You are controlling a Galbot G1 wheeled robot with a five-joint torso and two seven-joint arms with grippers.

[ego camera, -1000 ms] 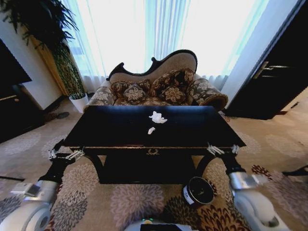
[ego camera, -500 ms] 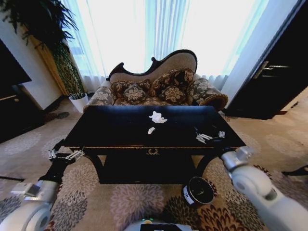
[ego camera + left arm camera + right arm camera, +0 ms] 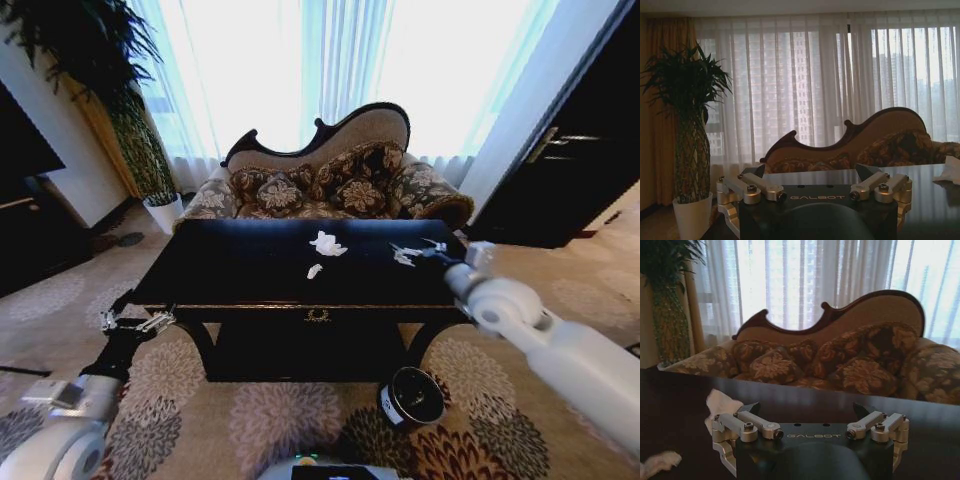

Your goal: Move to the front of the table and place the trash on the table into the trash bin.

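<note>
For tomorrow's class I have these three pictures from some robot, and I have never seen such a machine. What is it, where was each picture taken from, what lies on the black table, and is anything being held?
It is a wheeled robot with two arms, each ending in a gripper. The wide picture comes from a camera on its head, looking down at the table. The other two come from cameras on its wrists, so each shows that arm's own open fingers up close.

On the table lie two white paper wads: a larger wad and a smaller wad nearer the robot. The right gripper is stretched out above the tabletop, beside the wads, open and empty. The left gripper waits above tabletop height at the table's front corner, also open and empty. A small black bin stands on the carpet in front of the table. A patterned sofa stands behind.
</note>
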